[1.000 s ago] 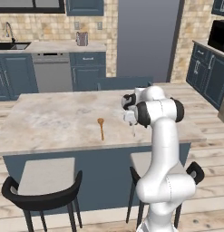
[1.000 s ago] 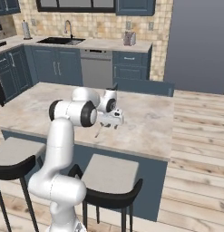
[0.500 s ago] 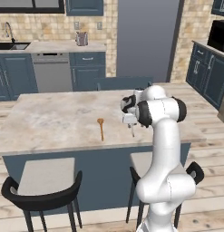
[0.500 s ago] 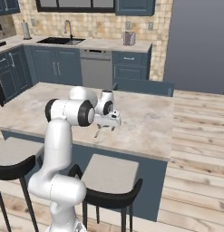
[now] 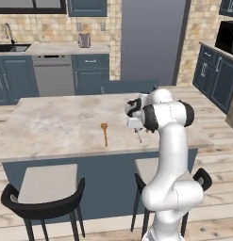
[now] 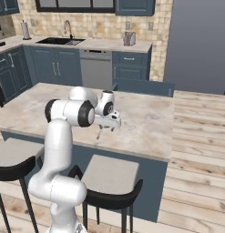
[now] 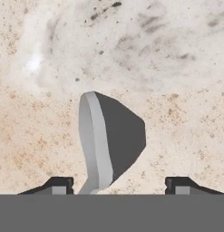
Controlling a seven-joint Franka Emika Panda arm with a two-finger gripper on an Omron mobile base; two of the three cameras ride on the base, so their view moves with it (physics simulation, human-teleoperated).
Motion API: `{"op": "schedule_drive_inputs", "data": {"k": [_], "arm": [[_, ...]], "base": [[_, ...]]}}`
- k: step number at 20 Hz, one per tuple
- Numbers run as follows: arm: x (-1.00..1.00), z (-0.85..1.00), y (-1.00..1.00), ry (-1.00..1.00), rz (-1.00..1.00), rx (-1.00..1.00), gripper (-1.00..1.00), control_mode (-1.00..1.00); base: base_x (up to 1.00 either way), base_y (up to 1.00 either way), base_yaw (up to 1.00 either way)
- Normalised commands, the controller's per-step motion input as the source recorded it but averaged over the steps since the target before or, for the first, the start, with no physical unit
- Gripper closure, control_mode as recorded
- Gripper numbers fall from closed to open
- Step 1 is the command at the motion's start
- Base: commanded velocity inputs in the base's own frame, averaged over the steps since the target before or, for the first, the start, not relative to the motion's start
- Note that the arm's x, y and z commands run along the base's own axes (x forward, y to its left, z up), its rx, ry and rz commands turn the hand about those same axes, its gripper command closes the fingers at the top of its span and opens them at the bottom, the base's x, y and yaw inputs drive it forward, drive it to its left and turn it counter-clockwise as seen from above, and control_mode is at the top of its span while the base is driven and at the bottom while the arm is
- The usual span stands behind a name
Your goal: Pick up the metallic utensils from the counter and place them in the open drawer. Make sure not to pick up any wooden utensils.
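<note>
One wood spoon (image 5: 104, 133) lies on the surface (image 5: 56, 124) in left view, near the jaws (image 5: 138, 136). Right view: jaws (image 6: 99, 134) low over surface w/ thin metal bit below. Hand view: jaws wide apart, metal spoon (image 7: 109, 140) between the tips (image 7: 59, 186), not squeezed yet.

Open counter (image 5: 56, 127) around wooden spoon (image 5: 105, 133)

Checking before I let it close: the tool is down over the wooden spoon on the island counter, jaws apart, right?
Not quite. The tool is over a grey metal utensil, as the hand view shows, jaws apart on either side. The wooden spoon lies apart on the island counter, in the left base view.
</note>
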Motion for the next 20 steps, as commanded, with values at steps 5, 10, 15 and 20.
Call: {"op": "schedule_drive_inputs", "data": {"k": [5, 10, 15, 20], "arm": [[-0.8, -0.75, 0.46, 0.0, 0.0, 0.06, 1.0, -1.0], [-0.45, -0.69, 0.57, 0.0, 0.0, 0.08, 1.0, -1.0], [-0.59, -0.32, 0.49, 0.0, 0.0, 0.07, 1.0, -1.0], [-0.94, -0.03, 0.6, 0.0, 0.0, 0.02, 1.0, -1.0]], "base": [[0.0, 0.0, 0.0], [0.0, 0.0, 0.0], [0.0, 0.0, 0.0], [0.0, 0.0, 0.0]]}}
